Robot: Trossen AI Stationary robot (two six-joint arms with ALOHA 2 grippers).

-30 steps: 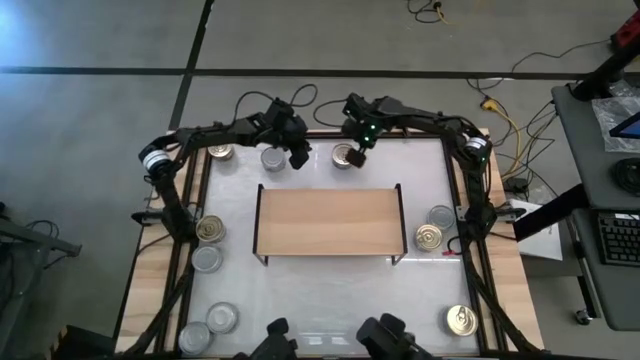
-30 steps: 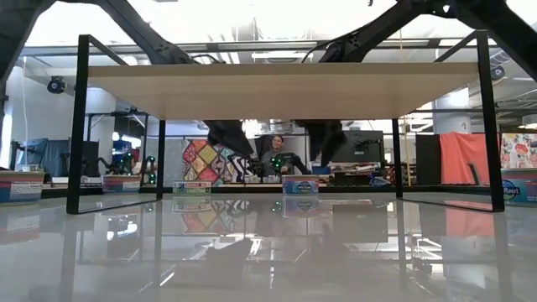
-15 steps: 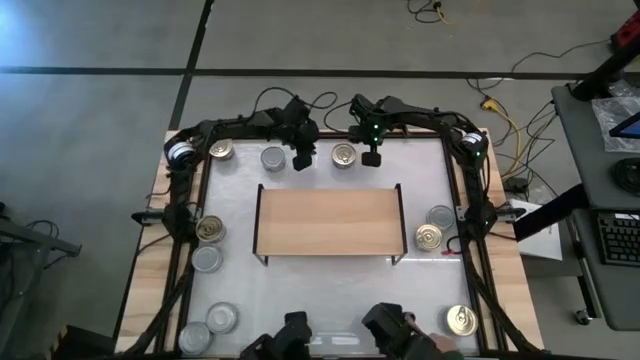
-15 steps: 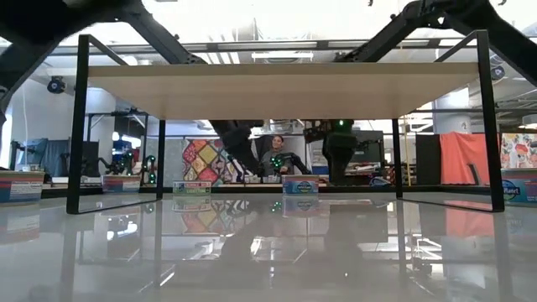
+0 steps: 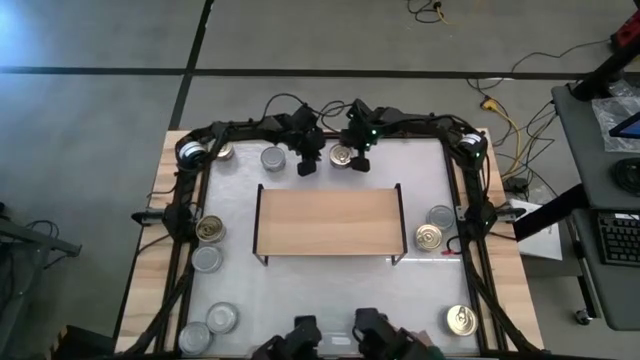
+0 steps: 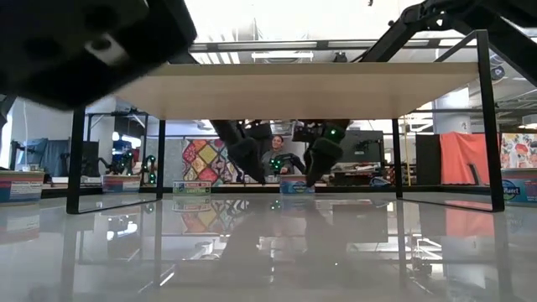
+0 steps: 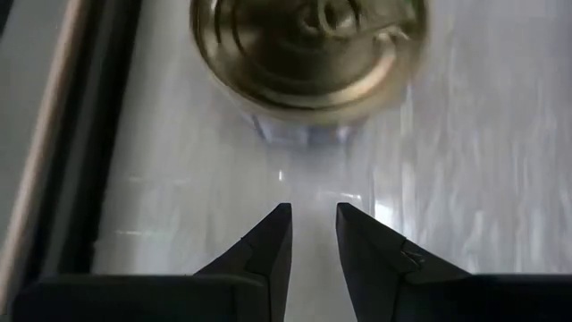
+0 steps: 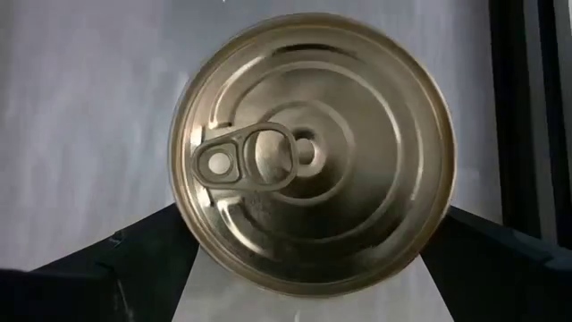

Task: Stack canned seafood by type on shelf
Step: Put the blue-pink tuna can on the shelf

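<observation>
The shelf [image 5: 328, 222], a light-wood board on black legs, stands mid-table with nothing on it. A gold-topped can [image 5: 342, 155] with a pull tab [image 8: 246, 161] stands on the table behind it. My right gripper [image 5: 358, 163] hangs over this can, open wide. Its fingers [image 8: 134, 264] stand on either side of the can without visibly touching it. My left gripper [image 5: 307, 165] is just to the can's left, pointing down and toward it. Its fingers [image 7: 268, 246] are open only by a narrow gap, with nothing between them. A silver can [image 5: 272, 158] stands farther left.
More cans stand around the table. There is a gold one [image 5: 222, 151] at the far left, then gold [image 5: 209, 229] and silver [image 5: 206, 259] ones along the left side. Silver [image 5: 440, 216] and gold [image 5: 429, 237] ones stand on the right. A dark blurred shape [image 6: 84, 42] hangs close in the low view.
Both grippers have come down toward the table behind the shelf while rolling at the wrist. My left gripper has shifted right toward the gold can. My right gripper has settled over that can. Neither finger gap has changed.
</observation>
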